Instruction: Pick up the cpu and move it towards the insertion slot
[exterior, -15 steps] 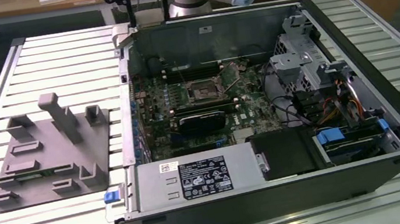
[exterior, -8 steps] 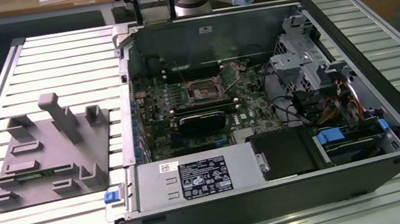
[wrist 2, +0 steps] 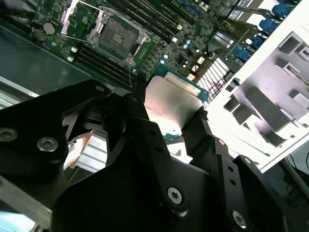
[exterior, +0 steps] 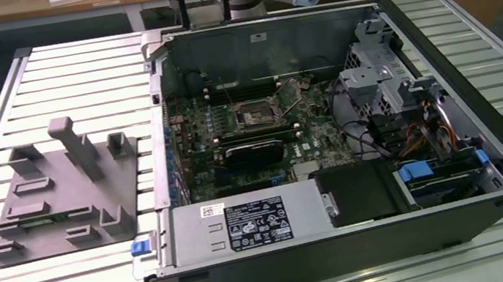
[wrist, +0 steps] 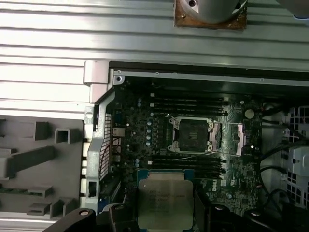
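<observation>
My gripper [wrist: 161, 220] is shut on the cpu [wrist: 164, 203], a flat square chip with a shiny silver top and a green rim, held by two opposite edges between the black fingers [wrist 2: 145, 125]. In both wrist views the cpu [wrist 2: 174, 101] hangs above the motherboard. It is apart from the insertion slot [wrist: 190, 135], a dark square socket with its silver bracket swung open. In the exterior view the gripper [exterior: 202, 0] is high above the back wall of the open computer case, and the insertion slot [exterior: 253, 116] lies in the middle of the green board.
The open computer case [exterior: 489, 144] lies on a slatted metal table [exterior: 76, 84]. A grey plastic fixture block [exterior: 62, 197] stands on the exterior view's left. Inside the case are memory slots, a black fan unit [exterior: 253, 152], cables, a drive cage [exterior: 376, 79] and a power supply [exterior: 244, 227].
</observation>
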`<state>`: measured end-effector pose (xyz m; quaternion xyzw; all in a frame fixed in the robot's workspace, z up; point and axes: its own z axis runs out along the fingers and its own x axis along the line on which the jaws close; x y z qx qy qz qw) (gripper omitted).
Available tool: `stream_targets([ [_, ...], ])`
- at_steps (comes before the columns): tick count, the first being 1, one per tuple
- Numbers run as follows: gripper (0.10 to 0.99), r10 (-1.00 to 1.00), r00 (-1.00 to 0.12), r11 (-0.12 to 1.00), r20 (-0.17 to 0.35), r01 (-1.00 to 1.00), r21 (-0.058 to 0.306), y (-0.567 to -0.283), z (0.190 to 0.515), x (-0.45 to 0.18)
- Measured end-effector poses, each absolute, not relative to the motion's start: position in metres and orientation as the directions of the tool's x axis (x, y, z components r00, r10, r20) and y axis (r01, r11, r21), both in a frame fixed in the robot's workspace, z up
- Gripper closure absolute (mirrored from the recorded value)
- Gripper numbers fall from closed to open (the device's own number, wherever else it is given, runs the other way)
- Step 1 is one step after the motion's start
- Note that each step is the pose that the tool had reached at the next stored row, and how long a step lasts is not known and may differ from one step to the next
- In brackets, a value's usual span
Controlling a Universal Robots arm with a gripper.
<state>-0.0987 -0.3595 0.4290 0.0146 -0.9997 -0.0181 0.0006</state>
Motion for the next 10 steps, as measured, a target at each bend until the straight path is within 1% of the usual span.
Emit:
stream_targets([
  [10,0.541,-0.029,-1.0,0.999,0.001,-0.029,0.036,-0.349,0.429,-0.084],
])
